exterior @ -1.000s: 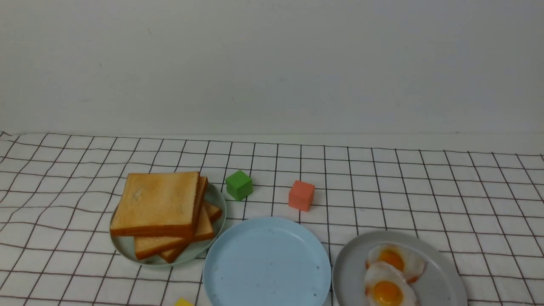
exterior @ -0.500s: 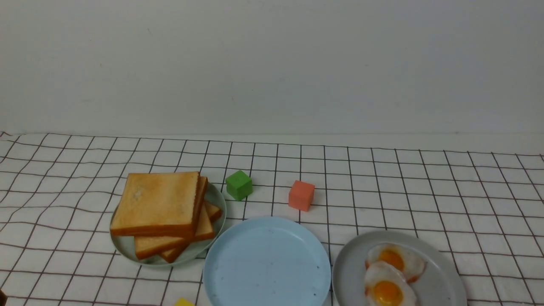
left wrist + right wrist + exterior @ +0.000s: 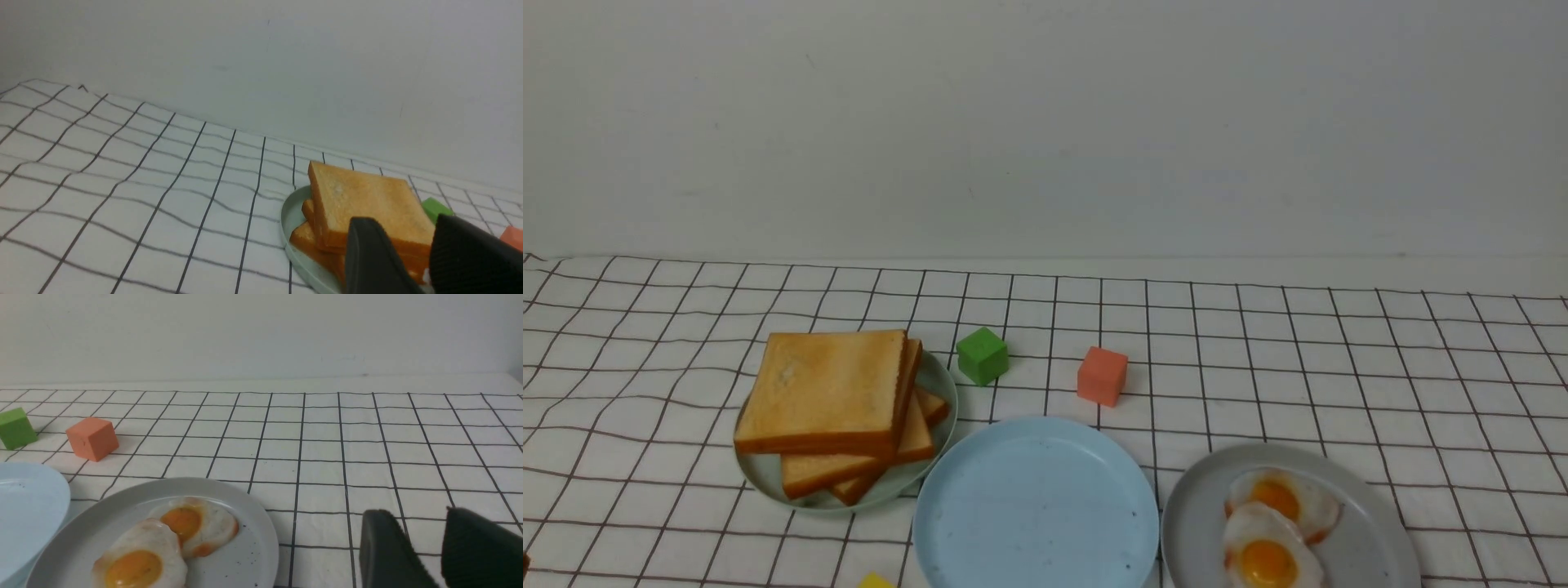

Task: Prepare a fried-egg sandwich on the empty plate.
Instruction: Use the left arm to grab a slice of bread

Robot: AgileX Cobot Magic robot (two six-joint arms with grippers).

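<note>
Front view: a white cloth (image 3: 1339, 367) ruled in dark squares covers the tabletop almost to its far edge, where a bare white strip meets a plain pale wall (image 3: 1045, 122). The cloth lies rumpled toward the left edge and flatter toward the right.

The empty blue plate (image 3: 1036, 506), flecked with a few dark specks, sits at the middle of the near edge. Just beside it toward the left edge is a green plate (image 3: 768, 478) carrying a fanned pile of toast (image 3: 825, 388). Toward the right edge, a grey plate (image 3: 1201, 514) holds two fried eggs (image 3: 1278, 523), one overlapping the other.

Farther from the near edge than the blue plate stand a green cube (image 3: 982, 355) and an orange cube (image 3: 1102, 376), apart from each other. A scrap of something yellow (image 3: 876, 581) pokes in at the near edge.

My left claw (image 3: 404, 228) hangs with its black fingers parted, the toast showing through the gap. My right claw (image 3: 414, 522) is likewise spread, above bare cloth beside the grey plate, gripping nothing.
</note>
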